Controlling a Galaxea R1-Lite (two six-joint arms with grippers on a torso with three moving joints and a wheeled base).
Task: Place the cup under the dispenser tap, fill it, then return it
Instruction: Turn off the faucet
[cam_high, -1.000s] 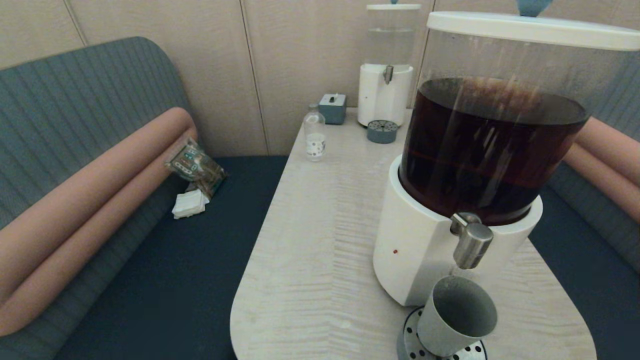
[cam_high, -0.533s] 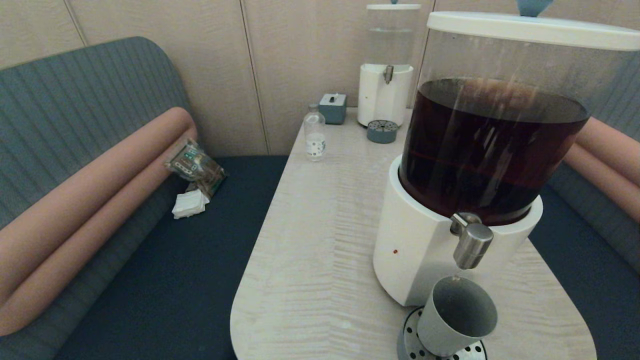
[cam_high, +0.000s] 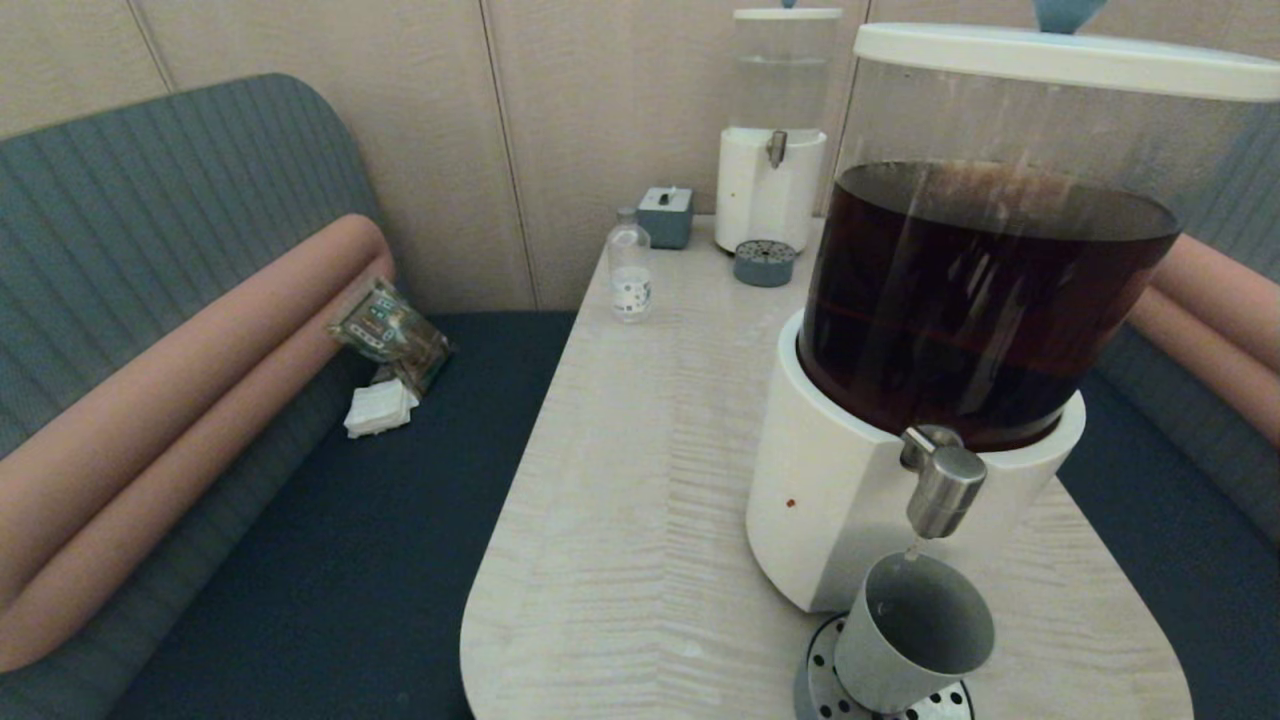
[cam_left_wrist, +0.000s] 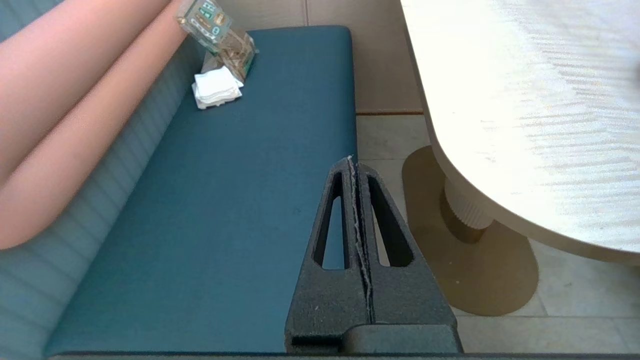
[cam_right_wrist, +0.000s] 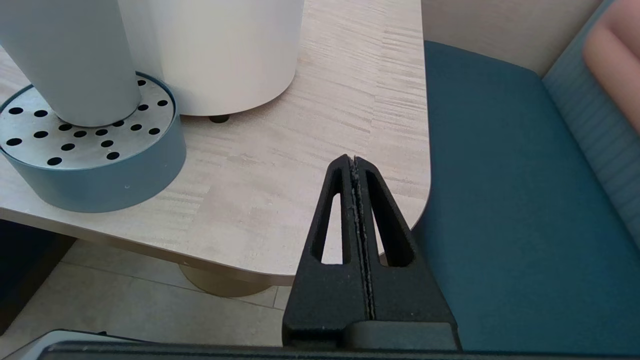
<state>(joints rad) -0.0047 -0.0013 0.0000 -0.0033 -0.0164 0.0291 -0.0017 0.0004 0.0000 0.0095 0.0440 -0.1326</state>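
Note:
The grey cup (cam_high: 905, 640) stands upright on the round perforated drip tray (cam_high: 818, 672), right below the steel dispenser tap (cam_high: 940, 492). A thin pale streak shows between the spout and the cup's rim. The cup's inside looks grey. Neither gripper touches the cup. In the right wrist view my right gripper (cam_right_wrist: 352, 159) is shut and empty near the table's front right corner, a short way from the cup (cam_right_wrist: 75, 55) and tray (cam_right_wrist: 100, 175). In its own wrist view my left gripper (cam_left_wrist: 351, 160) is shut and empty, low over the blue bench left of the table.
The big dispenser (cam_high: 960, 300) with dark brown liquid fills the table's right side. A clear small bottle (cam_high: 630, 272), a grey box (cam_high: 666, 216) and a small clear-liquid dispenser (cam_high: 770, 180) stand at the far end. A packet (cam_high: 392, 332) and napkins (cam_high: 380, 408) lie on the left bench.
The dark liquid's surface in the big dispenser stands slightly lower than a second ago. The cup and tray have not moved.

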